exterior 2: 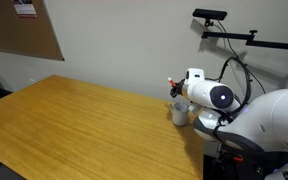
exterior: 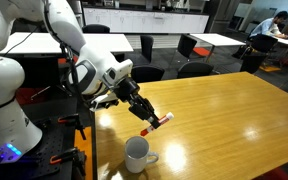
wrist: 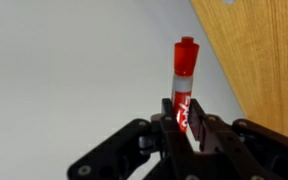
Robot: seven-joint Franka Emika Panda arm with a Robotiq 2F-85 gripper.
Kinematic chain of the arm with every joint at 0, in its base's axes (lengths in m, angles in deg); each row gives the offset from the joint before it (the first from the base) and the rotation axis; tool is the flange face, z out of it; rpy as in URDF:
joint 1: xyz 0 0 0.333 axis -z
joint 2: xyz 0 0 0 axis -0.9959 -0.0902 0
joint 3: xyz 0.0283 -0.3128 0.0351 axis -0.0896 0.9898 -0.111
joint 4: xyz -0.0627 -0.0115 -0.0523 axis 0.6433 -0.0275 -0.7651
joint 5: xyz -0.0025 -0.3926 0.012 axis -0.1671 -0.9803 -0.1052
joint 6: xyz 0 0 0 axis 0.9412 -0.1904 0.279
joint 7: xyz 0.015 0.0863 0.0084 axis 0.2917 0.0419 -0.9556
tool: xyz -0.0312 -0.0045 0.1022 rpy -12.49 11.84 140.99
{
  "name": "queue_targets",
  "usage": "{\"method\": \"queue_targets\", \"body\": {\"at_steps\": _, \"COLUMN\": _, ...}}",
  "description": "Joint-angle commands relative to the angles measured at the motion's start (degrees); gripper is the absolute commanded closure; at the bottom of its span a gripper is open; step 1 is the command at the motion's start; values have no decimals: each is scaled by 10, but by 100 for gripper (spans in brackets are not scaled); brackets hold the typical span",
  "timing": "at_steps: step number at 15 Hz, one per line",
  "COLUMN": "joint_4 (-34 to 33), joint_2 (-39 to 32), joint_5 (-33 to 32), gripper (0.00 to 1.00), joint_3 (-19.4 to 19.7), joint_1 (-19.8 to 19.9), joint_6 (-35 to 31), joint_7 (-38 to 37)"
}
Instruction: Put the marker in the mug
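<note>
My gripper (exterior: 150, 118) is shut on the red marker (exterior: 161, 121), which has a whitish middle, and holds it in the air above the wooden table. The white mug (exterior: 137, 154) stands upright on the table just below and slightly in front of the gripper. In the wrist view the marker (wrist: 183, 80) sticks out between the two black fingers (wrist: 185, 118), red cap at the far end. In an exterior view the mug (exterior 2: 180, 112) sits at the table's edge beside the arm, and the marker (exterior 2: 170, 84) shows above it.
The wooden table (exterior: 224, 120) spreads wide past the mug. Other tables and black chairs (exterior: 192, 47) stand behind, and a person sits at the back (exterior: 274, 30). A wall (exterior 2: 114, 40) with a corkboard lies beyond the table.
</note>
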State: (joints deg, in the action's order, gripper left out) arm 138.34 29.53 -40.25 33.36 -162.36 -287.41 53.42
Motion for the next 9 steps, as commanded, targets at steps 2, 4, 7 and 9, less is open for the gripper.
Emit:
{"method": "queue_targets", "body": {"at_steps": 2, "joint_4": 19, "joint_2": -19, "joint_5": 15, "gripper": 95, "joint_3": -25, "joint_1": -2, "joint_6": 0, "joint_7": -24}}
{"method": "queue_targets", "body": {"at_steps": 4, "joint_4": 12, "joint_2": -19, "joint_5": 15, "gripper": 95, "joint_3": -39, "joint_1": 9, "joint_6": 0, "joint_7": -28}}
{"method": "queue_targets", "body": {"at_steps": 7, "joint_4": 10, "joint_2": -22, "joint_5": 25, "gripper": 95, "joint_3": -51, "joint_1": 2, "joint_6": 0, "joint_7": -38}}
{"method": "queue_targets", "body": {"at_steps": 9, "joint_4": 12, "joint_2": -21, "joint_5": 37, "gripper": 95, "joint_3": -55, "joint_1": -6, "joint_6": 0, "joint_7": -44}}
